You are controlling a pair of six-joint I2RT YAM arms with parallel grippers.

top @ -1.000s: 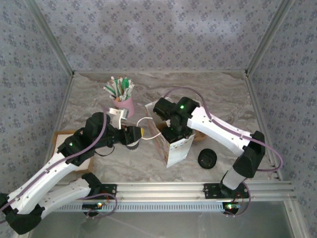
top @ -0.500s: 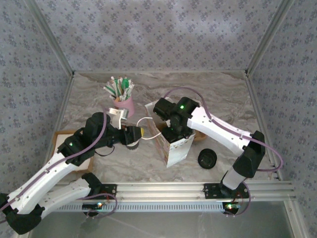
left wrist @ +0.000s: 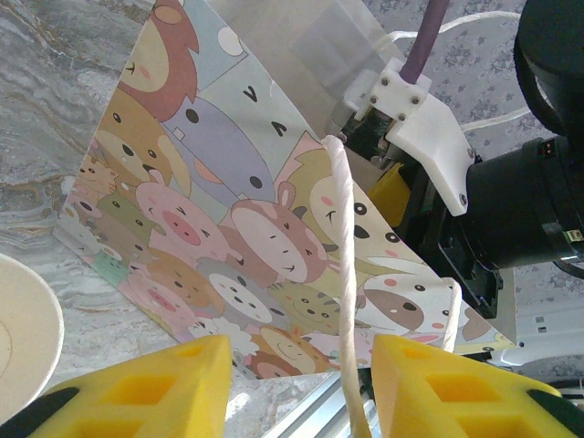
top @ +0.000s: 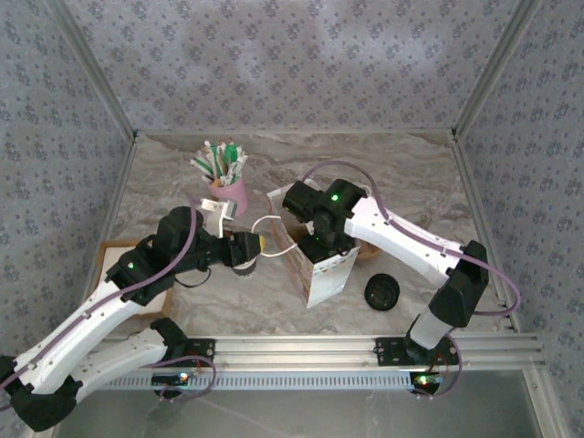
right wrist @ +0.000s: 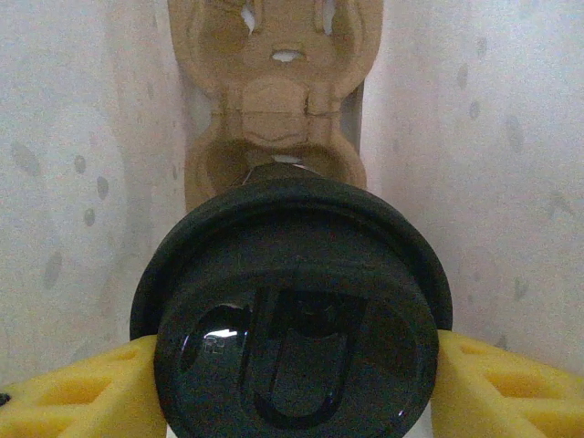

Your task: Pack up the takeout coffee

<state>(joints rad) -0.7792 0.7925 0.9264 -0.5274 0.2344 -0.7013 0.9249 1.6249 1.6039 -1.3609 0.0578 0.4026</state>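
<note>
The right gripper (right wrist: 292, 388) clasps the black-lidded paper coffee cup (right wrist: 292, 301) inside the cartoon-animal paper bag (left wrist: 210, 228) (over a brown moulded carrier (right wrist: 274, 100)), while the left gripper (left wrist: 301, 383), jaws parted, seemingly hooks its white rope handle (left wrist: 345, 274).

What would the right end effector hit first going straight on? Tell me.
Likely the carrier: the right end effector, gripping the cup, points into the bag, with the carrier's pocket straight ahead. The cup would touch first; depth is unclear.
</note>
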